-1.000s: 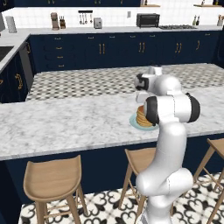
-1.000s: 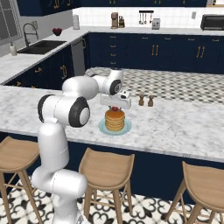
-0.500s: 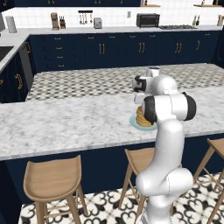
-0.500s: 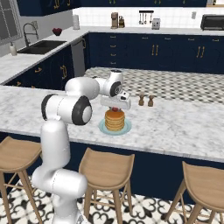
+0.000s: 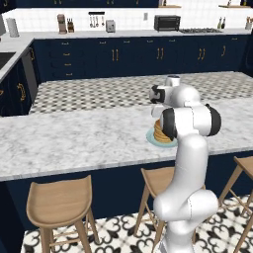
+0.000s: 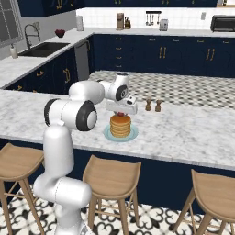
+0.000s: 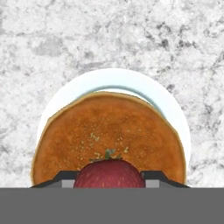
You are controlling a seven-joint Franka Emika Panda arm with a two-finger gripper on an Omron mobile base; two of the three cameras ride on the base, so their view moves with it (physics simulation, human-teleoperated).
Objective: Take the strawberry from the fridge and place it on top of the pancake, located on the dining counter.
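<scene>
On the marble dining worktop (image 6: 183,133) the pale plate (image 7: 168,105) carries the golden pancake stack (image 7: 109,131), and directly above it the pincer (image 7: 109,181), lower than a second ago, grips the strawberry (image 7: 109,174) between its fingertips (image 7: 65,177).

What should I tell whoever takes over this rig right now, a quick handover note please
Gripper: shut on the strawberry, hanging right above the pancake.
Pancake: stacked on its plate on the dining counter; the gripper hangs over the stack in the right base view.
Done: strawberry fetched and brought over the pancake.
Left: lower a little, open the jaws to set the strawberry on top, then lift clear.
</scene>
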